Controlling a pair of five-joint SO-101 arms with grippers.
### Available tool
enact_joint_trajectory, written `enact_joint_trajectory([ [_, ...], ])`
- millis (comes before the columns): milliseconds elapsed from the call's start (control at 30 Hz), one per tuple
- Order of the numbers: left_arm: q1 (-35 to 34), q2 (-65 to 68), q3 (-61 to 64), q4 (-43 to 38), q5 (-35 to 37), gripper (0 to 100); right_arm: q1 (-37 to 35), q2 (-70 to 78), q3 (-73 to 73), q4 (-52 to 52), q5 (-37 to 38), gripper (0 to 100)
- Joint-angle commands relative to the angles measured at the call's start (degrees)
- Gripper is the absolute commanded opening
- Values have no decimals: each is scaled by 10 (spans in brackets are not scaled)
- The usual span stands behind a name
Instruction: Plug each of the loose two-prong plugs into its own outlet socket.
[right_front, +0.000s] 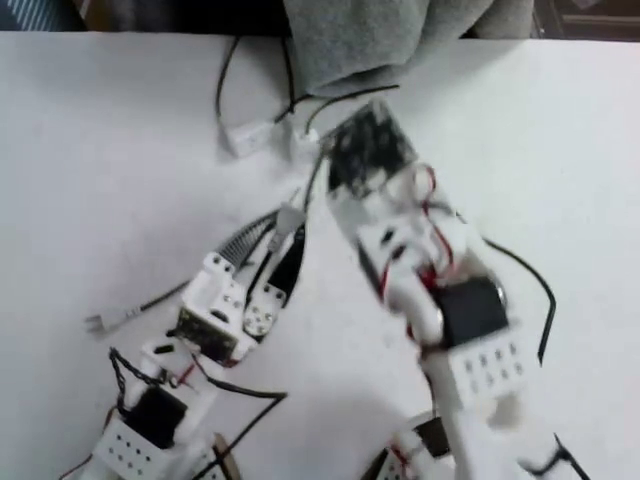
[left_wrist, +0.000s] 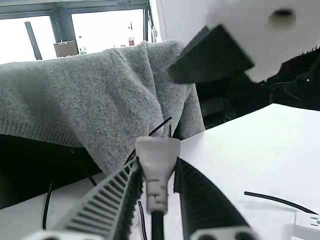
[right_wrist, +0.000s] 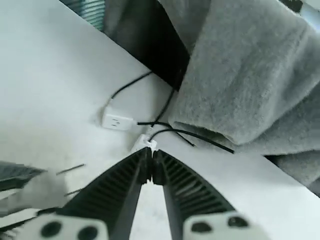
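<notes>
At table centre, the left gripper (right_front: 287, 222) clamped a white two-prong plug (left_wrist: 157, 155), prongs forward, presumably to aim at the outlet socket (right_front: 245, 137) toward 12 o'clock. The right gripper (right_wrist: 150, 162), closed and apparently empty, hung near it, perhaps to steady it. A second plug (right_front: 100, 322) lay at 9 o'clock on the white table (right_front: 100, 150); grey knitwear (right_front: 350, 40) draped its far edge.

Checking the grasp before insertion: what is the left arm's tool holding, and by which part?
The left tool holds a white two-prong plug, clamped by the two sides of its body.
</notes>
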Motion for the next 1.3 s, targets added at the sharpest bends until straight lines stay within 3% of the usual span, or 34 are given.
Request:
enact_joint_trajectory([
  [0, 2, -7, -2, 1, 0, 23, -113, -69, -32, 63, -1, 19],
  [100, 2, -7, -2, 1, 0, 23, -178, -74, -11, 72, -1, 19],
  [233, 2, -5, -2, 2, 0, 23, -190, -62, 37, 33, -1, 19],
  [600, 2, -5, -2, 2, 0, 23, -80, 8, 64, -51, 5, 19],
  [833, 2, -5, -2, 2, 0, 23, -34, 53, 62, -75, 52, 19],
  [1267, 2, -5, -2, 2, 0, 23, -3, 57, 26, -83, 53, 19],
])
